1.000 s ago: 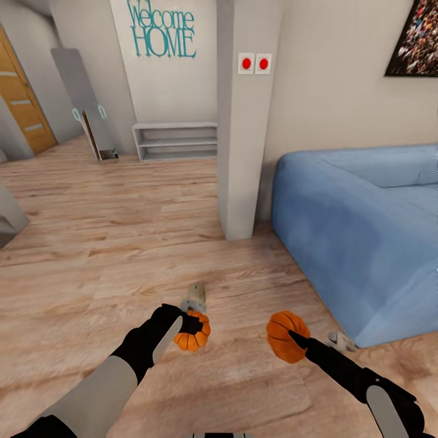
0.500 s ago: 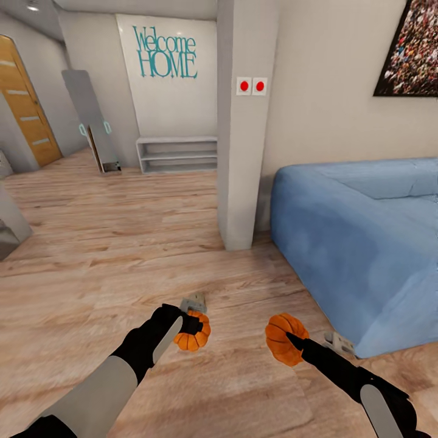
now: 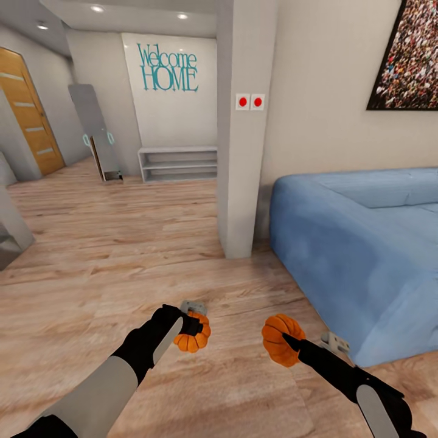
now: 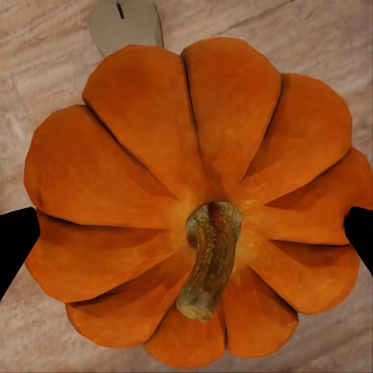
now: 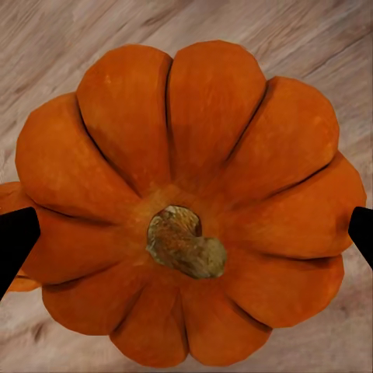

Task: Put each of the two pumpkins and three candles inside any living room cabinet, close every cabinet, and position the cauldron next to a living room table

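In the head view my left gripper (image 3: 193, 331) is shut on a ribbed orange pumpkin (image 3: 192, 336), held just above the wood floor. The left wrist view shows that pumpkin (image 4: 186, 186) stem-up between the black fingertips (image 4: 15, 245). My right gripper (image 3: 285, 340) is shut on the second pumpkin (image 3: 278, 338), seen stem-up in the right wrist view (image 5: 186, 194). A grey-beige candle (image 3: 193, 306) lies on the floor just beyond the left pumpkin and also shows in the left wrist view (image 4: 124, 23). The grey piece by the sofa's corner is part of my right wrist. The dark brown cabinet is out of view.
A blue sofa (image 3: 365, 243) stands at the right, close to my right arm. Straight ahead is a white pillar (image 3: 243, 158), with a white open shelf bench (image 3: 178, 164) against the far wall behind it. A grey panel (image 3: 97, 131) leans on the left wall near an orange door (image 3: 27, 118).
The whole picture has slid downward, so the camera has tilted up. Both grippers still hold their pumpkins in about the same place.
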